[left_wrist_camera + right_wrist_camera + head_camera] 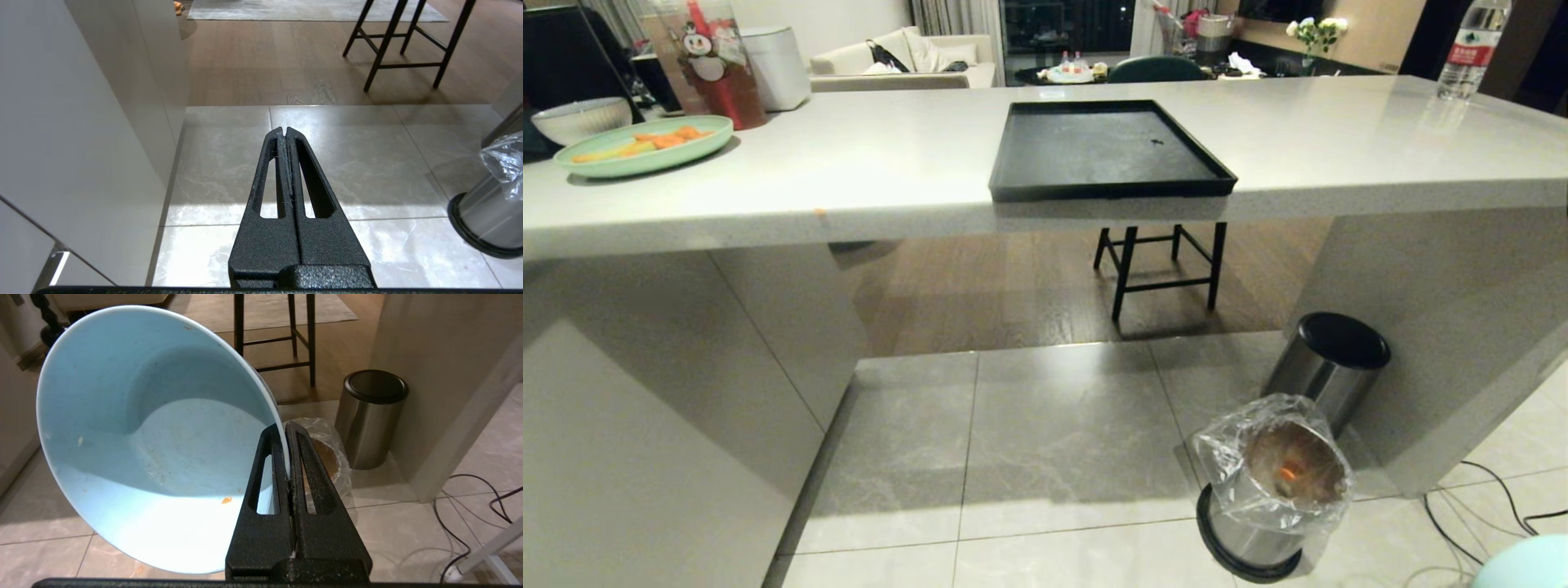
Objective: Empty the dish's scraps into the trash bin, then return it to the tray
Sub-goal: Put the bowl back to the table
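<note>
We see warm indoor light from above, bright on the pale worktop (915, 155) and dimmer beneath it, where its broad shadow covers the floor tiles (1062, 441) up to a lit band. The stool (1160, 265) throws a soft shadow on the wood. Glare whitens the dish (155, 457) at its lower wall, and the trash bin (1270, 490) liner glints. Straight lines bow toward the head view's edges; distant room detail looks soft.
</note>
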Motion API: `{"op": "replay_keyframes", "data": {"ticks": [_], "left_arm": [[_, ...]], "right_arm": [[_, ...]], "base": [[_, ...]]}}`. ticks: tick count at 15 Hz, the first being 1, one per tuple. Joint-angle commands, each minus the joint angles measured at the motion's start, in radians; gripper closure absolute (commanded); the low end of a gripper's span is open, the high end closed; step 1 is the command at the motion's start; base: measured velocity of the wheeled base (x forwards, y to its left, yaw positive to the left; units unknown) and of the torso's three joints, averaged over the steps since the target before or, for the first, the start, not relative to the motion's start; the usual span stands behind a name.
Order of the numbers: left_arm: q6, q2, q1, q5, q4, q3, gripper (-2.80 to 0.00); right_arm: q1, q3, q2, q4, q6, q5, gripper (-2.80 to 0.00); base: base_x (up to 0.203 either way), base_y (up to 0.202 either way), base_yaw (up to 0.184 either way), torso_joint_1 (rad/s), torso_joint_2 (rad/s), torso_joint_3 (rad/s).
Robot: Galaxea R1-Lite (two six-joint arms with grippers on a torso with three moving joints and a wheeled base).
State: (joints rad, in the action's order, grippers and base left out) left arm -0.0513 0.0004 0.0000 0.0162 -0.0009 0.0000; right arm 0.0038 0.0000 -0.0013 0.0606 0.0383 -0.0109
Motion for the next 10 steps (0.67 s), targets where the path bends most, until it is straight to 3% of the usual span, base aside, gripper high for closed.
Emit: {"op": "replay_keyframes", "data": {"ticks": [1, 10], "left_arm": [[-0.001, 0.0, 0.0, 0.001, -0.001, 0.0, 0.0], [0.001, 0.001, 0.0, 0.001, -0.001, 0.0, 0.0]], "right_arm": [[0.001, 0.0, 0.001, 0.001, 0.0, 0.0, 0.0], [0.001, 0.0, 0.001, 0.001, 0.0, 0.0, 0.0]], "base": [[0.0, 0.0, 0.0, 0.0, 0.0, 0.0], [0.0, 0.0, 0.0, 0.0, 0.0, 0.0]]}}
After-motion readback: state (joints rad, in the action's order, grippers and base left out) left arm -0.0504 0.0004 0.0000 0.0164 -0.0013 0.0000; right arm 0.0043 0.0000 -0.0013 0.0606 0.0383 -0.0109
